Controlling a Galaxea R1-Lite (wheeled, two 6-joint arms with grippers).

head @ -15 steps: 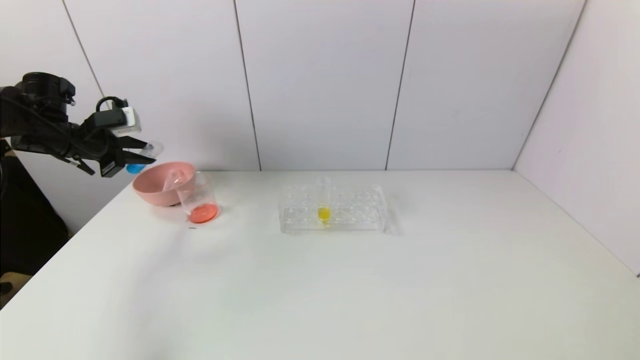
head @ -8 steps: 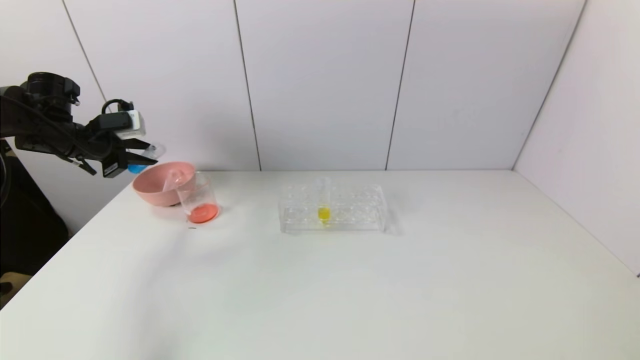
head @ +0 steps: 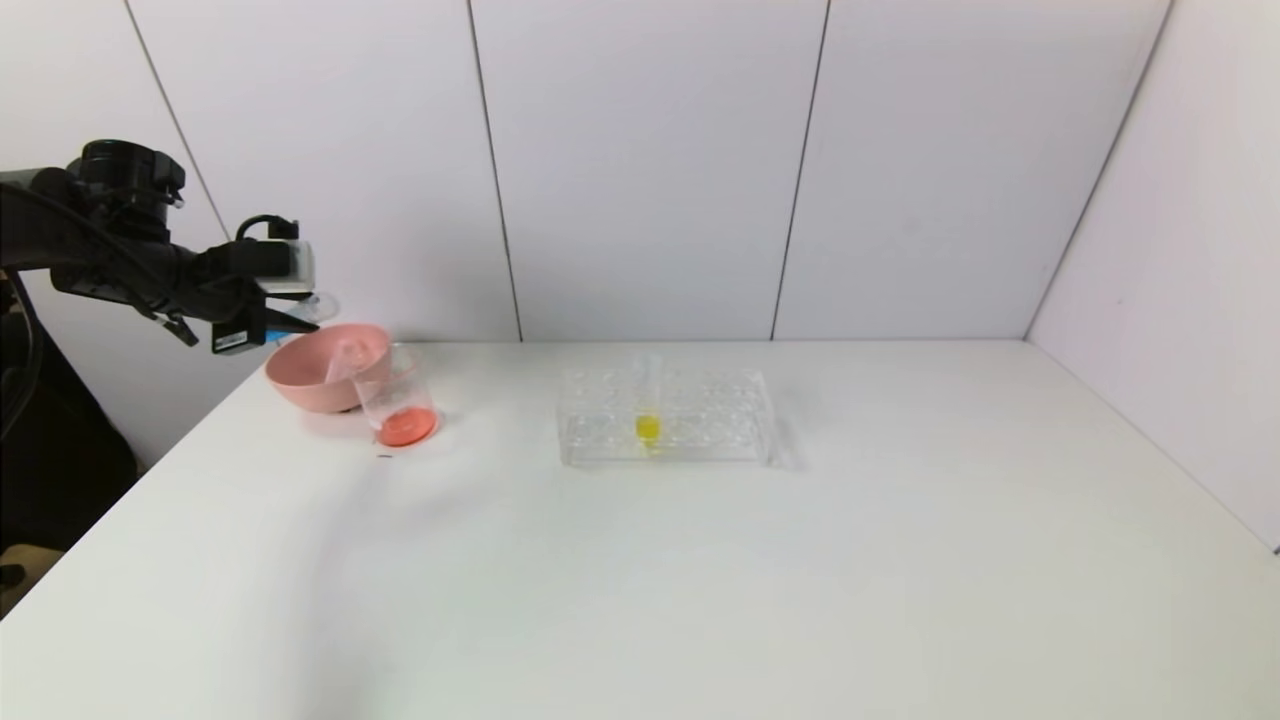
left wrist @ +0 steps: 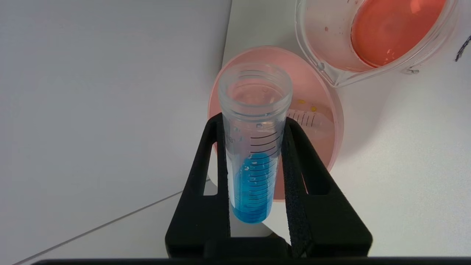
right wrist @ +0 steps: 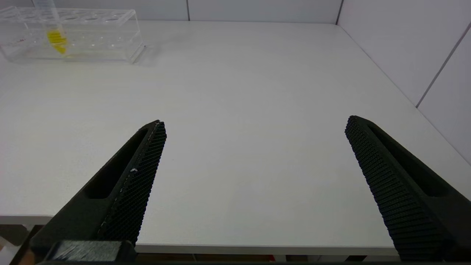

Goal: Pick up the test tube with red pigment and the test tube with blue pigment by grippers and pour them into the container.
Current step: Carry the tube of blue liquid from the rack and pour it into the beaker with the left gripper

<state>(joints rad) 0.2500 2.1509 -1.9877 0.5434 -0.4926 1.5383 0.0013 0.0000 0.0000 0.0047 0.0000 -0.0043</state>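
Note:
My left gripper (head: 300,322) (left wrist: 252,121) is shut on the test tube with blue pigment (left wrist: 254,176) (head: 320,303). It holds the tube tilted, open mouth forward, in the air over the far left edge of the pink bowl (head: 305,380) (left wrist: 336,121). The container, a clear glass beaker (head: 395,385) (left wrist: 320,44), stands right of the bowl, touching it, with red-orange liquid at its bottom. No test tube with red pigment is in view. A clear graduated tube (left wrist: 309,119) (head: 350,358) without liquid lies in the bowl. My right gripper (right wrist: 255,123) hangs open over the table's near edge.
A clear plastic rack (head: 700,420) (right wrist: 92,36) stands mid-table with one tube of yellow liquid (head: 647,420) (right wrist: 55,36) upright in it. White walls close the back and the right side. The table's left edge runs just beside the bowl.
My left gripper has barely moved with the blue tube, still at the left edge of the pink bowl. Beaker, bowl and rack have not moved.

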